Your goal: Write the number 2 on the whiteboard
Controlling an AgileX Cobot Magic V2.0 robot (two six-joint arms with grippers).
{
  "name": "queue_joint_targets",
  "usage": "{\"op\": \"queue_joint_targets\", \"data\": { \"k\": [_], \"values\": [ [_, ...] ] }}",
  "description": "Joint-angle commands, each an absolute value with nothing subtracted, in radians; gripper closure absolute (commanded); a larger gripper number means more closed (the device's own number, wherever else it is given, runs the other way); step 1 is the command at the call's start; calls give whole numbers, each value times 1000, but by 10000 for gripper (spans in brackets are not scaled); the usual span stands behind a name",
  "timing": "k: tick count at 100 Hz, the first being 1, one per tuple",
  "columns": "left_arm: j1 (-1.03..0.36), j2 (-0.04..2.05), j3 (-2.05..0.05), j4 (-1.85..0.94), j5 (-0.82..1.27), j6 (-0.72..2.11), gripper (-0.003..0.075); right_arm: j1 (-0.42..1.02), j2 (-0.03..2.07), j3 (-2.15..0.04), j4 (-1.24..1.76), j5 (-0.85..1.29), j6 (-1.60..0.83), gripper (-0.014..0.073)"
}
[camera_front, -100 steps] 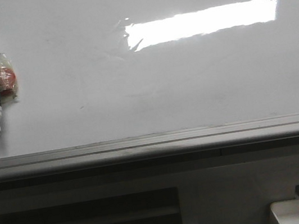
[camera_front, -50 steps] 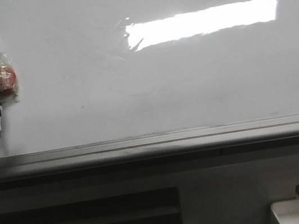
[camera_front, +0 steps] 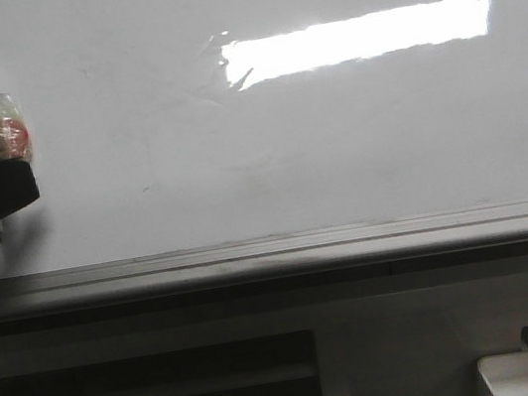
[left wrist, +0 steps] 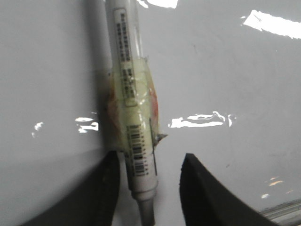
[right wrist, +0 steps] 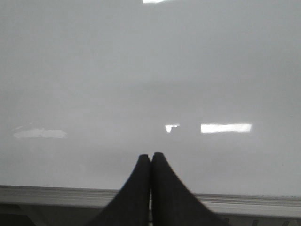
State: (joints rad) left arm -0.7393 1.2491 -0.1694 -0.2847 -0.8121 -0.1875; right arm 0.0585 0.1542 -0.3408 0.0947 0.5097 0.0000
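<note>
Marker (left wrist: 134, 117) hangs taped on the whiteboard (camera_front: 336, 146), far left; no 2 yet. Left gripper (left wrist: 148, 188) jaws spread around its lower barrel, empty. Light, stiff, slick: pinch mid-barrel. Right gripper (right wrist: 150, 188) pinched closed, empty.

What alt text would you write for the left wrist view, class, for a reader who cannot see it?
The left pincer is open, its two dark fingers on either side of the lower end of a white marker that lies against the glossy whiteboard. Yellowish tape with something orange beneath wraps the marker's middle, and no writing shows on the board.
</note>
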Motion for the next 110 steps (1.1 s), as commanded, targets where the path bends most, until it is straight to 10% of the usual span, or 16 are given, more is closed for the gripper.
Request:
{"op": "queue_joint_targets", "data": {
  "k": [1,13,85,110],
  "values": [
    [-745,1272,-192,-295,-879,-194,547,61,178,-365,85,432,-13,657],
    [-745,1281,-191,-257,-873,-194,743,61,178,-365,85,432,-13,657],
    [-745,1252,-191,207,-1001,-194,741,61,178,-365,170,394,-13,657],
    [-745,1214,-262,592,-758,-265,741,61,272,-365,485,540,-269,657]
  ]
}}
